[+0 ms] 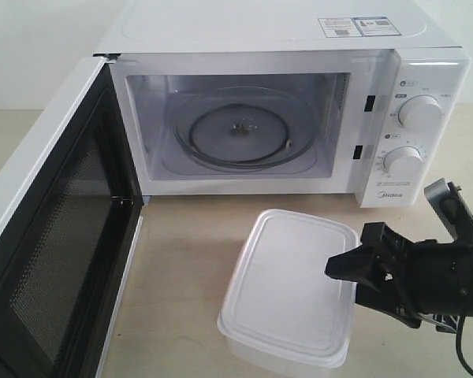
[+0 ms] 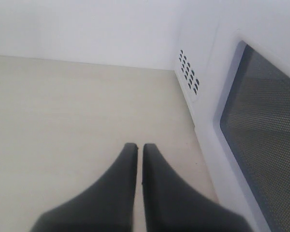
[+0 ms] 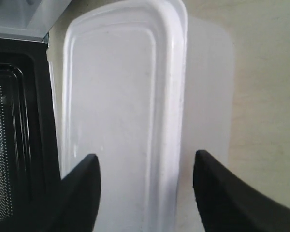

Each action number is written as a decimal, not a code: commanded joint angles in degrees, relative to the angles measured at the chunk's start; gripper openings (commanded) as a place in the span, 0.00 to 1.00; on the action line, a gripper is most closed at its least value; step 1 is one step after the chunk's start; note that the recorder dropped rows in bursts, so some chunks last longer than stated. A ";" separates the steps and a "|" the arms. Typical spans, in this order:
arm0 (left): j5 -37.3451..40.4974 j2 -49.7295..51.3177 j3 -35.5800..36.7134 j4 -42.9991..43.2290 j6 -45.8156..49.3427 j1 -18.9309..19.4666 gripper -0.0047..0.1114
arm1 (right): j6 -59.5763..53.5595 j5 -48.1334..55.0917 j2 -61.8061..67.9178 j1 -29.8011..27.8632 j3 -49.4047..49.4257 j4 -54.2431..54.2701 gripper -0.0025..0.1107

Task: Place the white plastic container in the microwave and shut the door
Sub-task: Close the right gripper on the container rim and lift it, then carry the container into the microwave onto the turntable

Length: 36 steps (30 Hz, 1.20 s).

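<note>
Left gripper [image 2: 137,146]: fingers pressed together with nothing between them, above the bare table [image 2: 63,121] and just beside the outer face of the door [image 1: 55,236].

Door: swung wide open toward the front left corner of the table, with its black mesh inner face showing.

Microwave [image 1: 299,39]: stands along the back edge. Its cavity is open, a glass turntable [image 1: 236,130] lies inside, and two round knobs [image 1: 419,113] sit on the right panel.

Container [image 1: 288,287]: outside the oven, flat on the table in front of the microwave. It lies right of centre, near the front edge, with its lid on.

Right gripper [image 1: 337,268]: fingers half open at the container's right long side. One finger [image 3: 84,188] is over the lid and the other is beyond the side wall, so the rim lies between them. Whether either finger touches the plastic cannot be told.
</note>
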 commanded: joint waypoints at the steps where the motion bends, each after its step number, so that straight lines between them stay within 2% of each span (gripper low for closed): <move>1: -0.33 -0.19 0.14 0.07 -0.41 0.04 0.08 | 0.52 0.78 0.01 0.01 -0.21 -1.31 0.41; 5: -0.33 -0.19 0.14 0.07 -0.41 0.04 0.08 | 0.52 1.73 0.01 0.01 -0.21 -2.59 0.24; 6: -0.33 -0.19 0.14 0.07 -0.41 0.04 0.08 | 0.52 1.73 0.01 0.01 -0.21 -2.59 0.23; 12: -0.33 -0.19 0.14 0.07 -0.41 0.04 0.08 | 1.06 2.08 0.01 0.01 -0.21 -2.89 0.30; 17: -0.33 -0.19 0.14 0.07 -0.41 0.04 0.08 | 1.58 2.43 0.01 0.01 -0.21 -3.82 0.25; 20: -0.33 -0.19 0.14 0.07 -0.41 0.04 0.08 | 1.58 2.43 0.01 0.01 -0.21 -3.94 0.13; 21: -0.33 -0.19 0.14 0.07 -0.41 0.04 0.08 | 1.58 2.43 0.01 0.01 -0.21 -4.36 0.02; 24: -0.33 -0.19 0.14 0.07 -0.41 0.04 0.08 | 1.58 1.99 0.01 0.01 -0.21 -4.35 0.02; 32: -0.33 -0.19 0.14 0.07 -0.41 0.04 0.08 | -3.38 -7.39 0.01 0.01 -0.21 1.93 0.02; 36: -0.33 -0.19 0.14 0.07 -0.41 0.04 0.08 | -7.41 -10.24 0.01 2.79 -0.21 11.87 0.02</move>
